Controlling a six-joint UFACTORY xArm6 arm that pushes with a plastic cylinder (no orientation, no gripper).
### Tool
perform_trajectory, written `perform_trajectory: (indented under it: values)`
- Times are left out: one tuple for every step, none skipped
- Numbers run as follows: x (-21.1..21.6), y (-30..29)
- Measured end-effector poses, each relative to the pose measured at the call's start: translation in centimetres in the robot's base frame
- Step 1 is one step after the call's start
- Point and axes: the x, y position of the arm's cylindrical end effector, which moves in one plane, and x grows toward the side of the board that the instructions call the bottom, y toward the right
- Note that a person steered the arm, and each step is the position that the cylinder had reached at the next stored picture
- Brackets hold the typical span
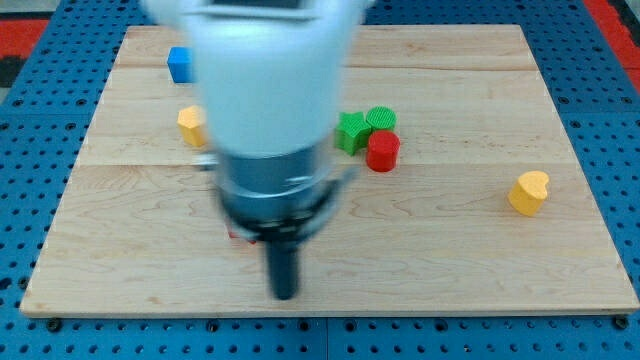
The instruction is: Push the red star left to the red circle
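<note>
The red circle [382, 151], a short cylinder, stands right of the board's middle and touches a green star [350, 132]. Only a small red sliver [234, 236] shows at the left edge of the arm's body; it may be the red star, and the rest of it is hidden. My tip [285, 296] is near the view's bottom, below and left of the red circle and a little right of and below the red sliver. The blurred arm body [270, 110] covers the board's middle.
A green circle [381, 118] sits just above the red circle. A blue cube [180, 64] is at the top left. A yellow block [192, 125] is partly hidden at the arm's left. A yellow heart [528, 192] is at the right. The wooden board [450, 260] rests on a blue pegboard.
</note>
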Motion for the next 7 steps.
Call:
perform_trajectory:
  values:
    - [-2.6,-2.8]
    - [-6.4,0.7]
    - [-9.1,1.1]
    - [-7.1,-2.5]
    - [-9.5,-1.9]
    - [-9.8,0.4]
    - [-9.8,-1.0]
